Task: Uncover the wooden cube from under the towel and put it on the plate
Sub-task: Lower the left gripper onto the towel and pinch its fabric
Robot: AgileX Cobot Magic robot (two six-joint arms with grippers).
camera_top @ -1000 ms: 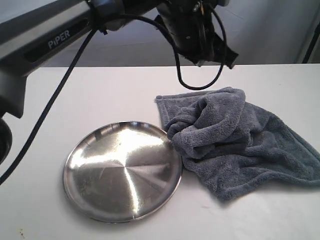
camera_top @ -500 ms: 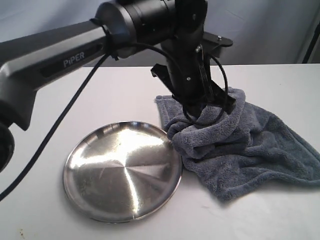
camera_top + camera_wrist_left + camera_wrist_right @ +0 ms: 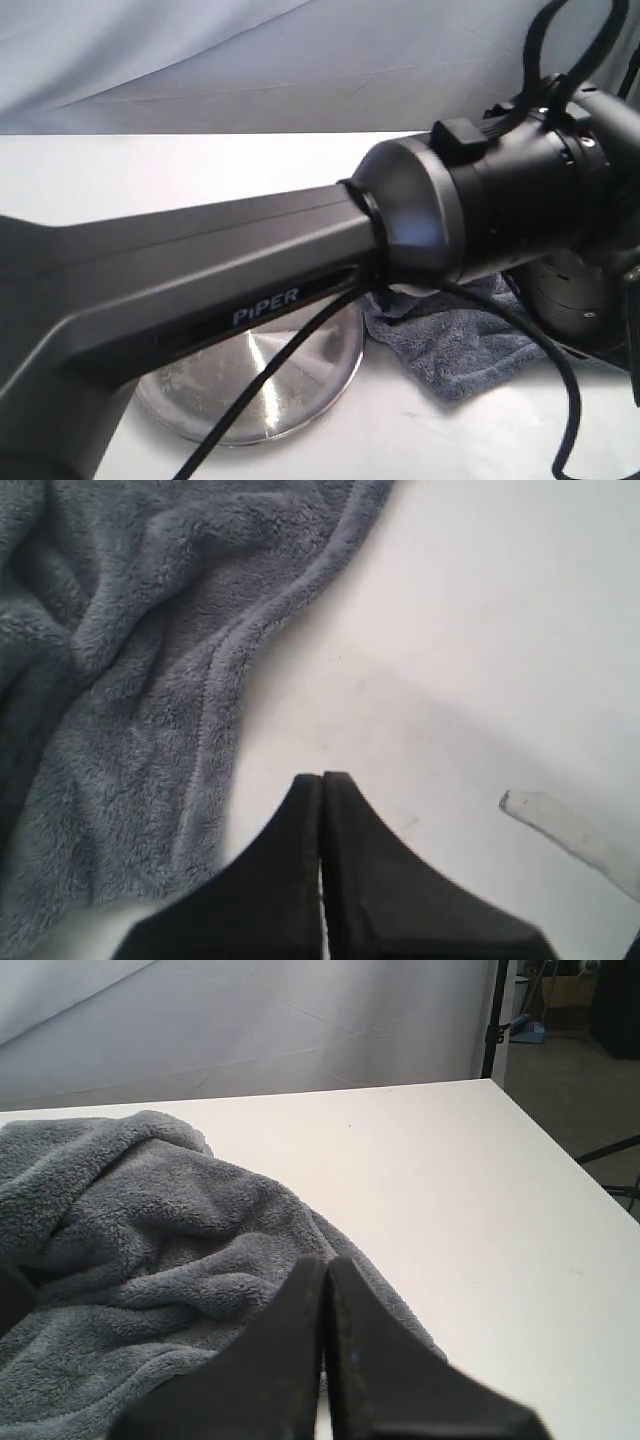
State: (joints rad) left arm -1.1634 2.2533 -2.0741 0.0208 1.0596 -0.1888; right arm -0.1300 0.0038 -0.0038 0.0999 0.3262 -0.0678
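Observation:
The blue-grey fluffy towel (image 3: 120, 660) lies crumpled on the white table; a corner of it (image 3: 455, 350) shows under the left arm in the exterior view. The wooden cube is hidden. Part of the silver plate (image 3: 290, 385) peeks out below the arm. My left gripper (image 3: 322, 778) is shut and empty, over bare table just beside the towel's hem. My right gripper (image 3: 326, 1260) is shut too, with nothing in it, at the near edge of the towel (image 3: 140, 1220).
The dark left arm (image 3: 300, 260) marked PIPER fills most of the exterior view and blocks the scene. A strip of clear tape (image 3: 560, 825) lies on the table. The table's far corner (image 3: 490, 1085) ends by a black stand.
The left arm has swung down and toward the camera, now covering most of the exterior view; the towel heap and most of the plate have gone out of sight behind it.

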